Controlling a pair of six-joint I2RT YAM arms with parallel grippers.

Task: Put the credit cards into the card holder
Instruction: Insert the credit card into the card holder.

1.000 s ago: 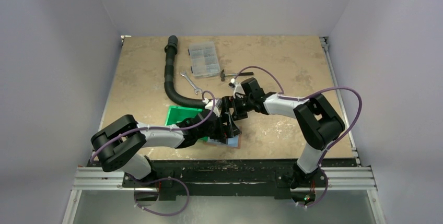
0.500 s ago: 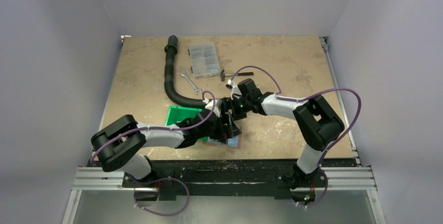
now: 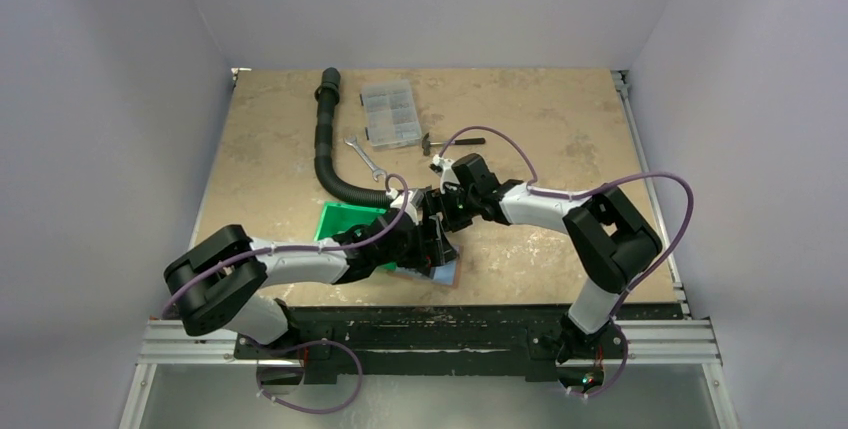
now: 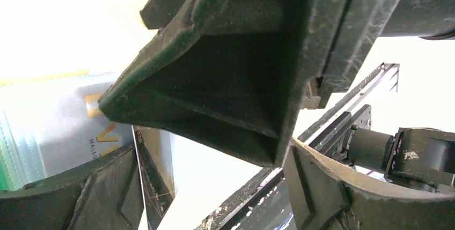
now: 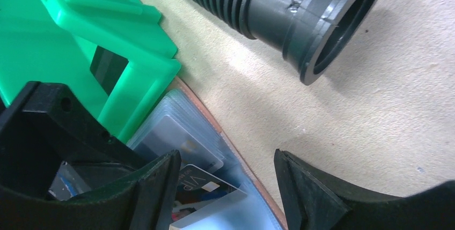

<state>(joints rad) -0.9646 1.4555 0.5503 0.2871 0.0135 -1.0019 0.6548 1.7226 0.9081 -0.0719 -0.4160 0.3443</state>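
- The card holder point(image 3: 449, 273) lies open on the worktop point(image 3: 560, 109), grey-blue inside up. It is at the middle of the near edge, just right of the bin point(image 3: 343, 219).
- Left end effector point(image 4: 210, 152): jaws wide and holding nothing. It hangs low over the holder, and a finger of the right one crosses the gap between its own fingers.
- Right end effector point(image 5: 228, 172): jaws apart at a fair width, clamped on nothing. It reaches in from the far right, close against the left one, over the holder's far part.
- A VIP card point(image 5: 206, 179) lies on the holder right beside one right finger point(image 5: 155, 187). I cannot tell whether they touch.
- More cards point(image 5: 180, 128) sit stacked in the holder's clear pockets.
- From the left wrist, a pale card point(image 4: 64, 123) with gold lettering shows below the fingers.
- The hose point(image 5: 300, 10) ends with its open mouth on the worktop, near the bin and the holder.
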